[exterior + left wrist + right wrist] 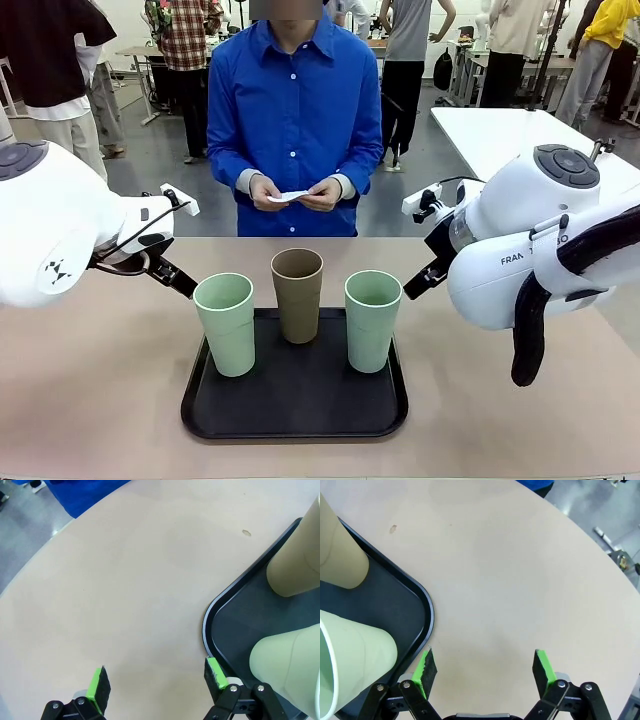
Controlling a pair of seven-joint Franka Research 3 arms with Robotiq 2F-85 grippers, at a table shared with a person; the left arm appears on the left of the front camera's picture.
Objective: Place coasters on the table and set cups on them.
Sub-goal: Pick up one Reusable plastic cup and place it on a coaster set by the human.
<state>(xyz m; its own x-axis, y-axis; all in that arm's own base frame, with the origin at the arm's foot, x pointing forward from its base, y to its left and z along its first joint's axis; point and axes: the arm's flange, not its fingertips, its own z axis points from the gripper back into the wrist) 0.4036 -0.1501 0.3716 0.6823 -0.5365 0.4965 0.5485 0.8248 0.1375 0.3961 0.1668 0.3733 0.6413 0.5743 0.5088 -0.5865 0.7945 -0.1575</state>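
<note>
Currently, three cups [298,295] are set on a black tray [295,412], coasters [290,196] are held in the person's hands [324,193], left gripper [156,679] and right gripper [485,669] are spread open over the table [100,380].

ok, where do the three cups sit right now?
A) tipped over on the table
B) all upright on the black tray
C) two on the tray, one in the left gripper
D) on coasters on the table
B: the left mint cup, the olive-brown cup and the right mint cup all stand upright on the black tray.
</note>
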